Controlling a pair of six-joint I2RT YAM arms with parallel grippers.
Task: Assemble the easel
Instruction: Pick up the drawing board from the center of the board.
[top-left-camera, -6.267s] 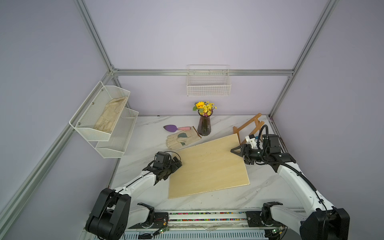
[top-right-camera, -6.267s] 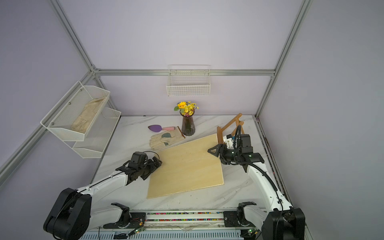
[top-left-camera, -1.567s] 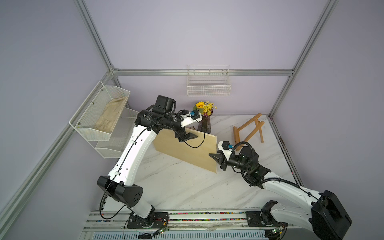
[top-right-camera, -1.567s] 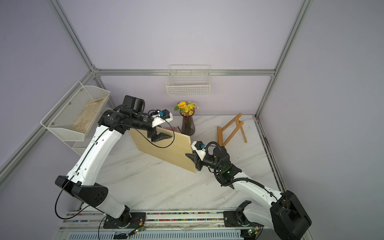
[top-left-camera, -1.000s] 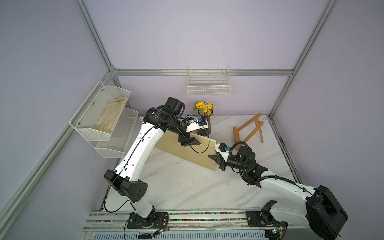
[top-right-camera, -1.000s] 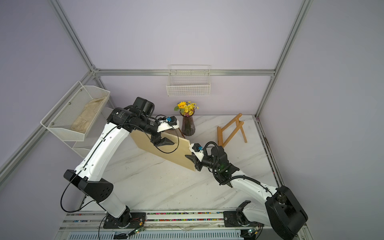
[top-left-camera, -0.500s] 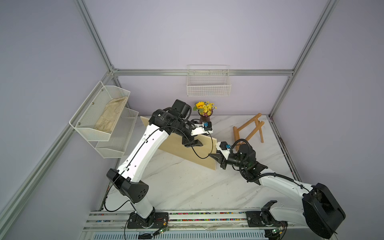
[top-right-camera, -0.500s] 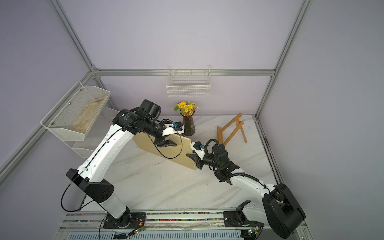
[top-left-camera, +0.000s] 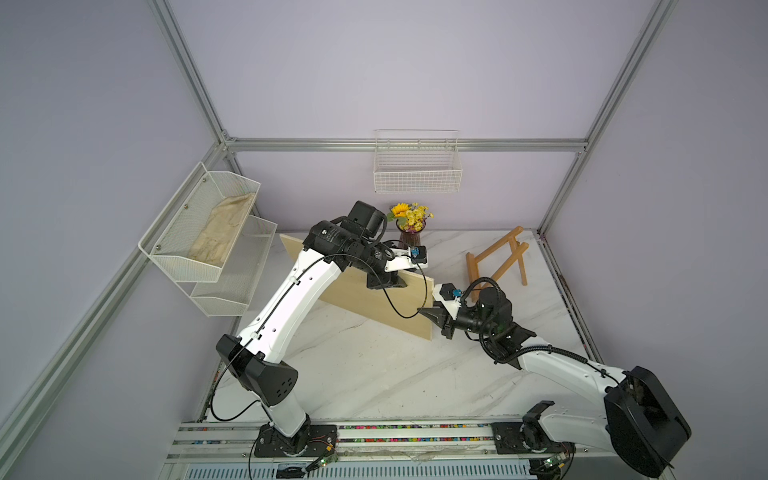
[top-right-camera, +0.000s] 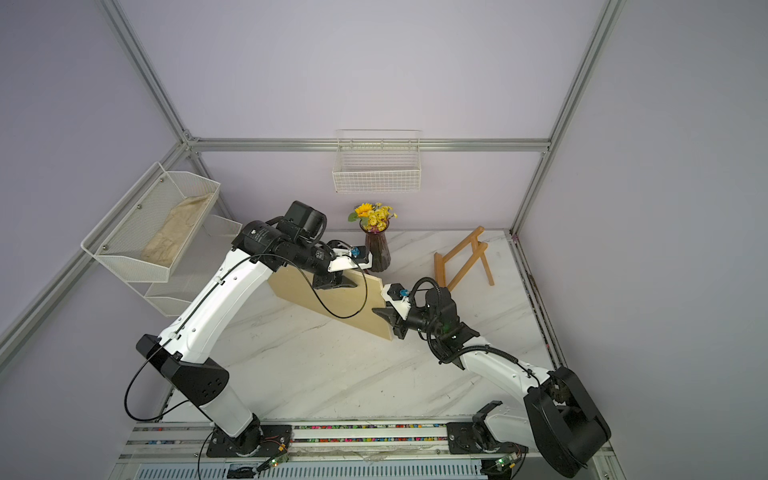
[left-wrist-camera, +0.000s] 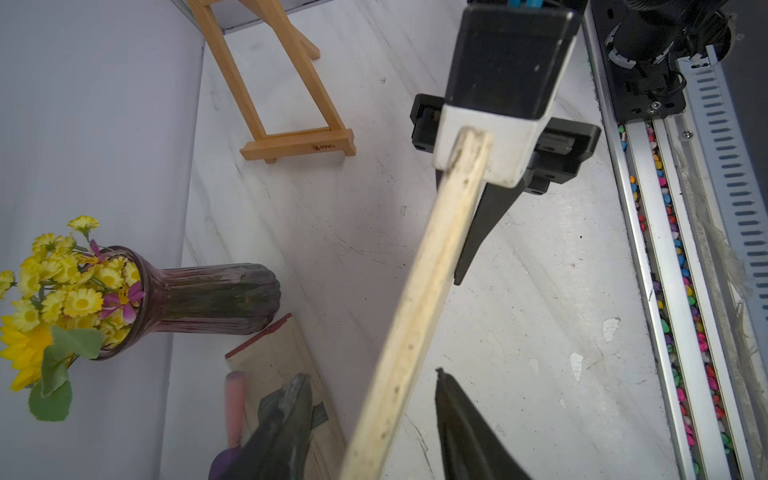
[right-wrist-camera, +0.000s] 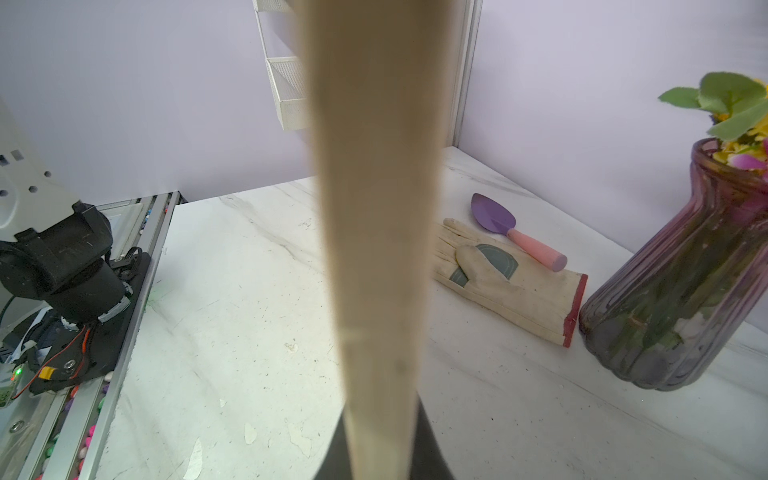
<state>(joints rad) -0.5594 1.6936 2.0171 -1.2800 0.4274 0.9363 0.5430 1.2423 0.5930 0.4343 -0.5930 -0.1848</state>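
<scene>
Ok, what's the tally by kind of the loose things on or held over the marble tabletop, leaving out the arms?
Orange-brown wooden A-frame easel: 1
Pale rectangular plywood board: 1
Purple ribbed glass vase of yellow flowers: 1
Cream fabric gardening glove: 1
Purple trowel with pink handle: 1
Total: 5

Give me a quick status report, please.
Right hand shut on board; left hand open astride its top edge. Easel standing in far corner, untouched. Vase close behind board.
</scene>
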